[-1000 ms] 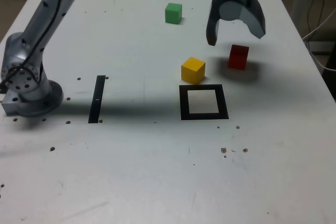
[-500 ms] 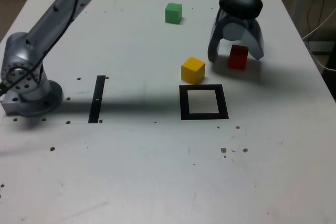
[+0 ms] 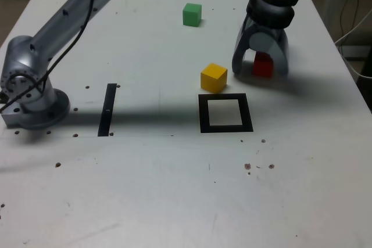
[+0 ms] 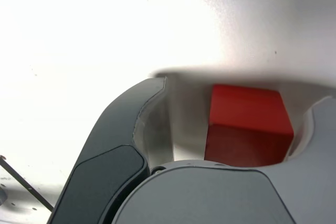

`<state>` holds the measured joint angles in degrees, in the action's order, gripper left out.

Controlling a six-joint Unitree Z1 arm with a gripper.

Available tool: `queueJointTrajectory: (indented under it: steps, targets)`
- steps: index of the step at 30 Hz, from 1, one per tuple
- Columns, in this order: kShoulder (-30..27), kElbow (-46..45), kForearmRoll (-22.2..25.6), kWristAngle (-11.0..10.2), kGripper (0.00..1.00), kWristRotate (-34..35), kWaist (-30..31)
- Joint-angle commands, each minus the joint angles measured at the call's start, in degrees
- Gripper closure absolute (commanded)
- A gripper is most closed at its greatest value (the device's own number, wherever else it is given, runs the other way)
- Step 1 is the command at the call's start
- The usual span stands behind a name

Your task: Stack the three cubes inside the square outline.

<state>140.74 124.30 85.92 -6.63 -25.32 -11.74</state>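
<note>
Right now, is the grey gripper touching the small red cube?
Cannot tell. The wrist view shows the red cube between the open gripper fingers, clear of one finger, its other side hidden.

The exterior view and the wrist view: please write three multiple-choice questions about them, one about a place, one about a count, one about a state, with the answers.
1. Where is the red cube?
A. inside the square outline
B. between the fingers of the gripper
C. on the yellow cube

2. How many cubes lie inside the square outline?
A. none
B. one
C. two

3. How does the gripper stand?
A. shut on the green cube
B. open around the red cube
C. shut, empty

Answers:
1 B, a finger shows on each side of it.
2 A, its white centre is bare; the yellow cube and green cube sit outside.
3 B, the wrist view shows a gap beside the cube.
</note>
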Motion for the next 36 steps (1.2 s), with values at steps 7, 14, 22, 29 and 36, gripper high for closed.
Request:
queueJointTrajectory:
  steps: [7, 14, 22, 29, 36]
  targets:
    - [0.15, 0.19, -0.32, -0.75, 0.71, 0.10, 0.42]
    - [0.14, 0.15, -0.18, -0.75, 0.71, 0.10, 0.59]
    - [0.12, 0.23, -0.04, -0.75, 0.71, 0.10, 0.67]
    - [-0.72, 0.24, 0.50, -0.95, 0.71, 0.09, 1.03]
    - [-4.30, -0.14, 2.05, -1.16, 0.71, 0.58, 2.40]
